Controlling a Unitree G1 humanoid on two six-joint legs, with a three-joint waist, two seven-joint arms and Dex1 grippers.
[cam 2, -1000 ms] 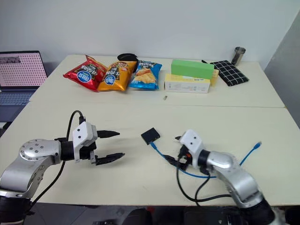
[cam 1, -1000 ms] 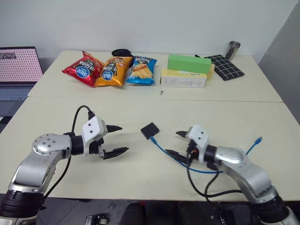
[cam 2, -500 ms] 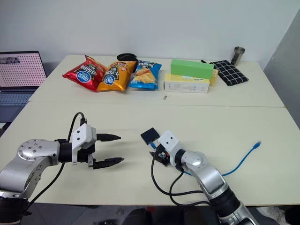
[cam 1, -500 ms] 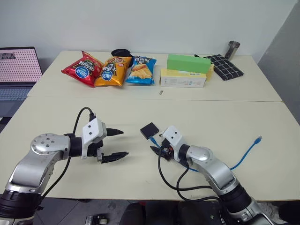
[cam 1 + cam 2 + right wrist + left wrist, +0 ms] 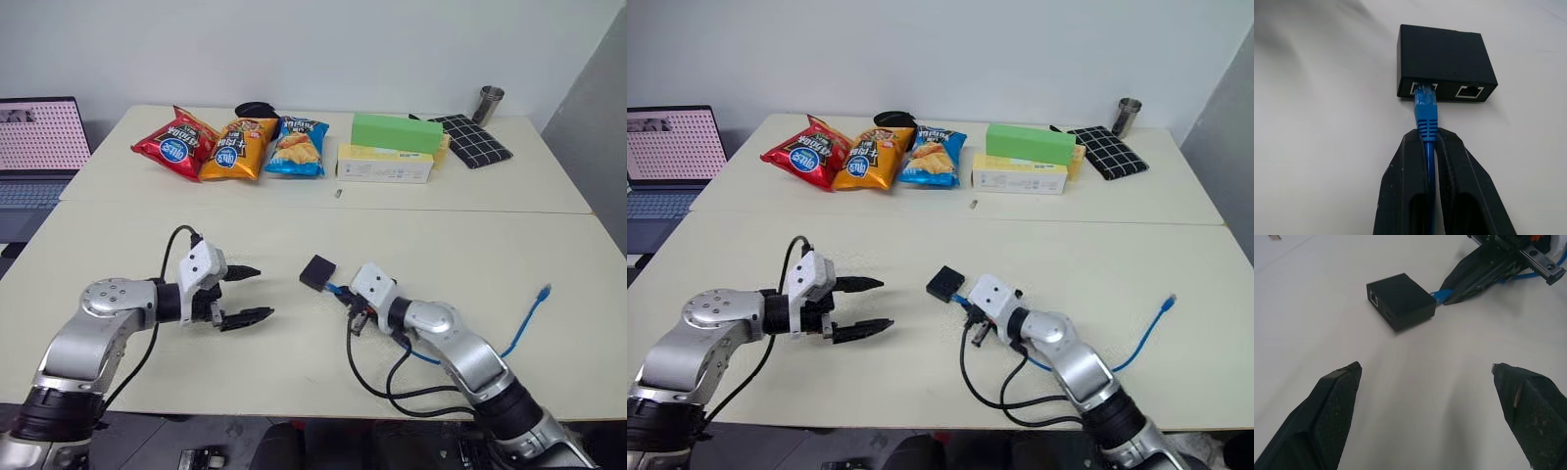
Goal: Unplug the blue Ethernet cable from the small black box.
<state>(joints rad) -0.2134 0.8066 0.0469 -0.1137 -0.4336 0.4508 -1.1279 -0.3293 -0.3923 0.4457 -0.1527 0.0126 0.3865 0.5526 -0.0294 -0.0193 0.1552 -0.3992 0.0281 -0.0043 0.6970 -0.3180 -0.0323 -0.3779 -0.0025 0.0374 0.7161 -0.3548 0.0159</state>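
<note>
Blue Ethernet cable (image 5: 1426,113) plugged into small black box (image 5: 1444,61), right gripper (image 5: 1431,142) clamped on it just behind the plug, left gripper (image 5: 249,293) wide, apart.

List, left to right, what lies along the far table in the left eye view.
Laptop → red chip bag → orange chip bag → blue chip bag → green box on the yellow box → checked cloth → metal cup.

It looks like an office or lab room: two plain pale benches (image 5: 490,235) pushed together against a bare white wall (image 5: 323,49), an open laptop (image 5: 34,147) at one side, snack bags (image 5: 230,147) and boxes (image 5: 387,152) set out.
</note>
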